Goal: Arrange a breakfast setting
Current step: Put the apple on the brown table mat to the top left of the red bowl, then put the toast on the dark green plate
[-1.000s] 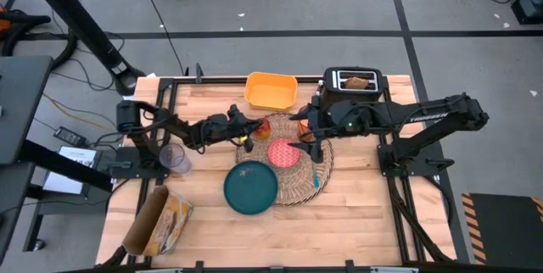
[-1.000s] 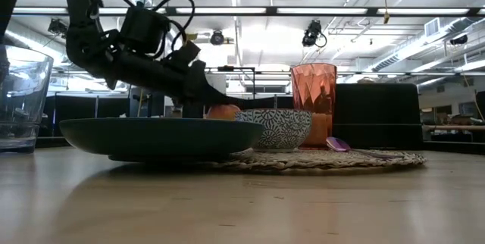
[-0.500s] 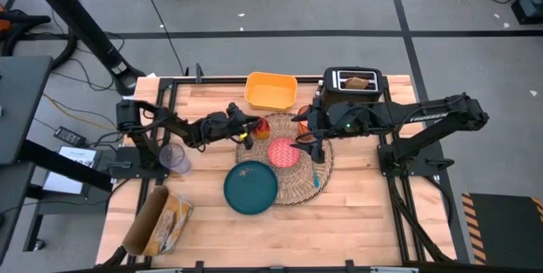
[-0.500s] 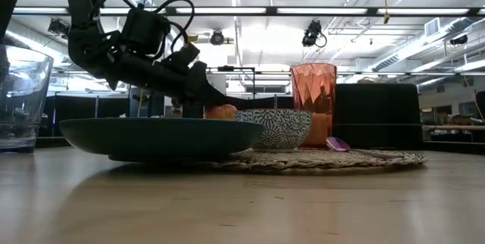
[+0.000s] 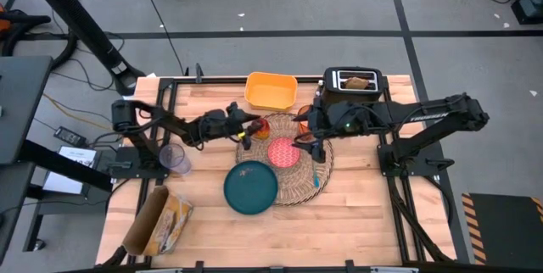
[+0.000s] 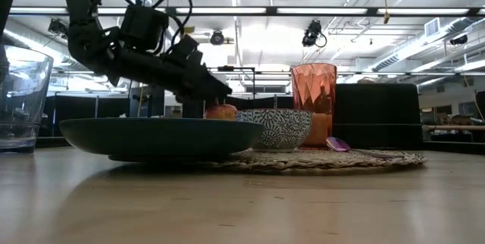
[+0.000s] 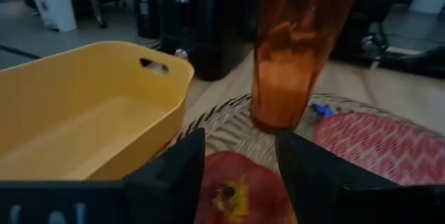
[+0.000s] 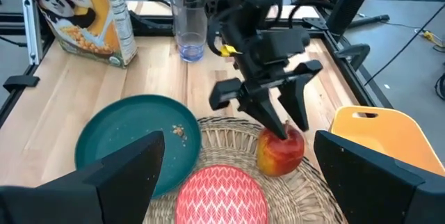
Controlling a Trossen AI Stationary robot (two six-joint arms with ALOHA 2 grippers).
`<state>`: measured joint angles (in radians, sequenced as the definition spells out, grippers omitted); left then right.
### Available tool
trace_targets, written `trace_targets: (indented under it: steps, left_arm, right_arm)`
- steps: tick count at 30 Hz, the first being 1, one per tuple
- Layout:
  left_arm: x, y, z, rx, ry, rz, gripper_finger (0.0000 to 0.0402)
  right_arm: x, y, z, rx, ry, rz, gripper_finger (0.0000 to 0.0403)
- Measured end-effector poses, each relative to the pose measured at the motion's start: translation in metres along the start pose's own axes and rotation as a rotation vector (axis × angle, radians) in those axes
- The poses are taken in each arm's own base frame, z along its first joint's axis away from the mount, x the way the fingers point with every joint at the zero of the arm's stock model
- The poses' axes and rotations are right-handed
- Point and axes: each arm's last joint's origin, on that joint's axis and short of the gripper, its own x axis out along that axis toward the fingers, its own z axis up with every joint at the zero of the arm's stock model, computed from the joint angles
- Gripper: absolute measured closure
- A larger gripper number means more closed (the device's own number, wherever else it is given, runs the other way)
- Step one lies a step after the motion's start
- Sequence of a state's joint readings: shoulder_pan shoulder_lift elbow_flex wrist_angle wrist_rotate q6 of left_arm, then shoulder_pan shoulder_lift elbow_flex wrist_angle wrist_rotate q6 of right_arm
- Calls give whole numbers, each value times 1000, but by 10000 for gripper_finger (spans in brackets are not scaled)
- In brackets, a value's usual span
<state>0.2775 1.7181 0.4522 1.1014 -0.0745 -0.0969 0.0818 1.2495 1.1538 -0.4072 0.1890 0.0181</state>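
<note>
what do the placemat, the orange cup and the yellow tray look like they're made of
Placemat: apparently woven straw or similar fibre, matte; coiled strands show on its surface.
Orange cup: seems to be translucent plastic or glass, glossy; light passes through its faceted wall, so either is possible.
Yellow tray: probably moulded plastic, smooth with a slight sheen; even colour, rounded rim and a cut-out handle.

Open-plan lab: exposed ceiling ducts

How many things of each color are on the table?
Orange or red: 5 - yellow-orange tray and cereal box, cup, apple, pink-red bowl
Blue-green: 2 - plate, spoon
Black: 1 - toaster
Clear: 1 - glass
Total: 9, besides the placemat
</note>
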Motion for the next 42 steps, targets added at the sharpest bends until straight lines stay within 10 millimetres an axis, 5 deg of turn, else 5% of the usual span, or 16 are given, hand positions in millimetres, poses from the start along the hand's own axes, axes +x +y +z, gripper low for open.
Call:
trace_targets:
  steps: [9,15,24,30,42]
  left_arm:
    - [-11,0,21,-3,5,-24,178]
    - [-21,-4,42,-5,-71,-100,158]
    - [-40,-9,71,10,-166,-231,157]
    - [-45,-16,76,20,-182,-326,157]
    - [-54,-18,80,67,-149,-366,157]
  right_arm:
    - [-21,-25,3,13,-32,-67,25]
    - [-36,-64,-8,89,61,-249,26]
    - [-60,-135,-54,223,469,-502,39]
    - [-71,-174,-60,222,700,-537,65]
    - [-49,-226,-78,95,1098,-489,143]
